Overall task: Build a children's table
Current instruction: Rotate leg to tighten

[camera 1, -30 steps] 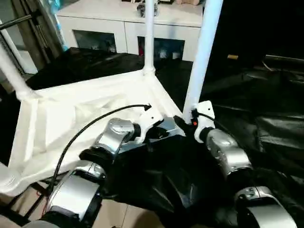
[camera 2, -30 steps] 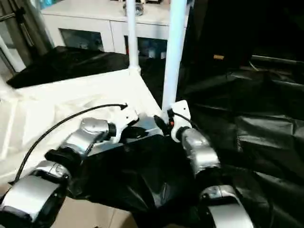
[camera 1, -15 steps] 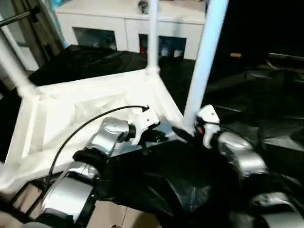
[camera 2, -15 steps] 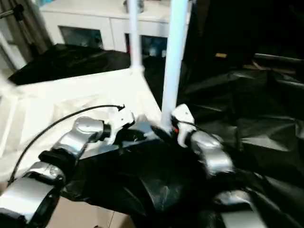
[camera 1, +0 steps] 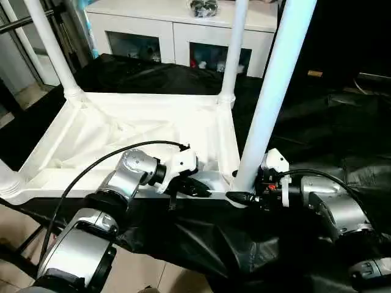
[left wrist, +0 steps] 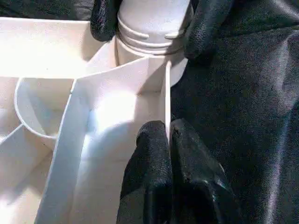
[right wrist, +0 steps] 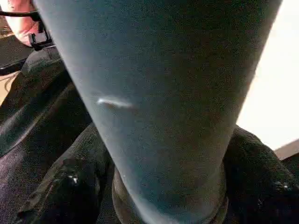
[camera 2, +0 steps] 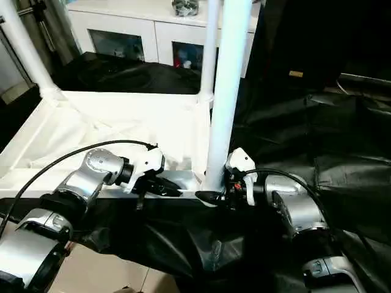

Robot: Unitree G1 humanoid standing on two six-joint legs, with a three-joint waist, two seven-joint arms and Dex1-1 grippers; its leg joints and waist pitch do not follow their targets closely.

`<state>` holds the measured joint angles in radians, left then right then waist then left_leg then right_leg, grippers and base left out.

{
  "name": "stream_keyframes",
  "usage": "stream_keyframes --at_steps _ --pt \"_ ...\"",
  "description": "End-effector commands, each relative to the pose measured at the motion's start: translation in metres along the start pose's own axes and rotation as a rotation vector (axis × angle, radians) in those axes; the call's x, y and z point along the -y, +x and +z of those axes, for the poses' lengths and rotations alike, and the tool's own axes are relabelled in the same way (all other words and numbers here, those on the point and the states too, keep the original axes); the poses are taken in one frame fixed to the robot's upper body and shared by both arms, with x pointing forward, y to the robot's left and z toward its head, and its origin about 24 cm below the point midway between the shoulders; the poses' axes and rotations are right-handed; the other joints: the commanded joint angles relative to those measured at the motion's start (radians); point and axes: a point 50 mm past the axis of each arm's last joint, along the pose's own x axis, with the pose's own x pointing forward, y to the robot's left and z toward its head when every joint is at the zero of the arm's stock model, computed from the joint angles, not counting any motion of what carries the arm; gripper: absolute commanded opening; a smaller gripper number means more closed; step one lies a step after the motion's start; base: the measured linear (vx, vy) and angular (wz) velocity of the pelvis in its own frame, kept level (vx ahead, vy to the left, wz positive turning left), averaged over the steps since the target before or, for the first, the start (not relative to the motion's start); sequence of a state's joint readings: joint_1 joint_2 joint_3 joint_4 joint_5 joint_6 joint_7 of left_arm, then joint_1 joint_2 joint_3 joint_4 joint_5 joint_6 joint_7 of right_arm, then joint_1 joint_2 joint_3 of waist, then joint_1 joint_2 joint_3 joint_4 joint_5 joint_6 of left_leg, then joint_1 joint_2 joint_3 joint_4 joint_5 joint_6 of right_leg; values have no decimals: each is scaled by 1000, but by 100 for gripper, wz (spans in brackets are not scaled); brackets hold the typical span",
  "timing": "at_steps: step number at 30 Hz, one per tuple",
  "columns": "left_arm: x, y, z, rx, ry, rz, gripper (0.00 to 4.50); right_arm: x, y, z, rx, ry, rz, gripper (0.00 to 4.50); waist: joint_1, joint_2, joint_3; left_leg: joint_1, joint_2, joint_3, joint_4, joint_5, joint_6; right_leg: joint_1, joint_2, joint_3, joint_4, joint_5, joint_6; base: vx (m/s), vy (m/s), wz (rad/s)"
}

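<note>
The white plastic ribbed tabletop [camera 1: 131, 131] lay upside down on black sheet [camera 1: 342, 128]. Left fingers [left wrist: 161, 154] pinched its rim; right fingers [left wrist: 205, 25] gripped the white tapered leg [camera 1: 269, 104] at its base. Advice: keep leg upright w/ socket, twist firmly.

The tabletop [camera 1: 122, 122] and legs [camera 1: 272, 91] look like smooth white plastic with a slight sheen. Under them lies wrinkled, glossy black sheeting [camera 1: 330, 134]. The forearms [camera 1: 330, 207] are brushed silver metal; the fingers [left wrist: 159, 182] are matt, grainy black rubber
</note>
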<state>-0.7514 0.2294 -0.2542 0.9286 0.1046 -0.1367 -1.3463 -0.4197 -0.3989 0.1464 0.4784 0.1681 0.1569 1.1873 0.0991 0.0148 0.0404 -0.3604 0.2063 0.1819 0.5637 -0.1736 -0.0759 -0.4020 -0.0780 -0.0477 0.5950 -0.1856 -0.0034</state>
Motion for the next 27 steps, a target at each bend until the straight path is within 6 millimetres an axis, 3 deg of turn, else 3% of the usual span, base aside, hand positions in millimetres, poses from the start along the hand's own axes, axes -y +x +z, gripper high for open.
stream_keyframes --at_steps 1,5,8,11,14,17,21,22,23,26,27 --pt "-1 6 4 23 0 20 0 -16 16 -5 2 26 120 300 2 -20 -56 2 22 3 -51 -172 81 53 -57 32 -64 -142 -239 0 0 0" --pt "0 8 4 27 -1 24 0 -17 18 -5 12 34 116 273 4 -20 -56 2 23 2 -52 -172 79 53 -58 31 -64 -154 -235 0 0 0" --pt "-4 12 6 47 -21 81 0 -11 23 -9 22 58 -1 267 3 -18 -56 3 23 2 -52 -173 77 52 -57 31 -64 -147 -236 0 0 0" --pt "-9 18 11 65 -45 152 0 6 31 -16 -6 126 -235 265 -10 -16 -50 6 19 -1 -59 -229 38 47 -60 30 -73 -254 -223 0 0 0" --pt "-12 26 15 64 -52 212 0 14 40 -18 0 181 -388 264 -28 -14 -44 9 19 -8 -68 -295 7 43 -60 31 -89 -391 -175 0 0 0" --pt "-14 37 21 66 -63 264 0 16 53 -20 1 256 -493 264 -39 -15 -45 15 15 -8 -67 -321 4 39 -57 34 -94 -405 -165 0 0 0" --pt "-13 55 31 87 -87 306 0 11 76 -17 -18 263 -562 264 -46 -12 -44 13 15 -10 -69 -326 2 39 -58 34 -96 -418 -161 0 0 0" --pt "-13 57 32 92 -88 307 0 11 79 -16 -11 250 -566 264 -45 -8 -45 15 15 -9 -68 -328 4 36 -58 35 -97 -414 -161 0 0 0" --pt "-12 58 33 96 -89 308 0 10 81 -14 -7 241 -570 299 -45 -9 -45 16 15 -8 -68 -332 5 35 -57 35 -98 -409 -162 0 0 0" --pt "-11 60 34 100 -85 301 0 10 84 -11 6 226 -551 299 -45 -10 -47 11 14 -7 -67 -319 18 39 -56 36 -95 -373 -169 0 0 0" --pt "-11 59 33 99 -78 286 0 10 83 -9 17 228 -533 323 -45 -10 -47 11 14 -7 -67 -319 19 39 -55 36 -94 -367 -170 0 0 0"
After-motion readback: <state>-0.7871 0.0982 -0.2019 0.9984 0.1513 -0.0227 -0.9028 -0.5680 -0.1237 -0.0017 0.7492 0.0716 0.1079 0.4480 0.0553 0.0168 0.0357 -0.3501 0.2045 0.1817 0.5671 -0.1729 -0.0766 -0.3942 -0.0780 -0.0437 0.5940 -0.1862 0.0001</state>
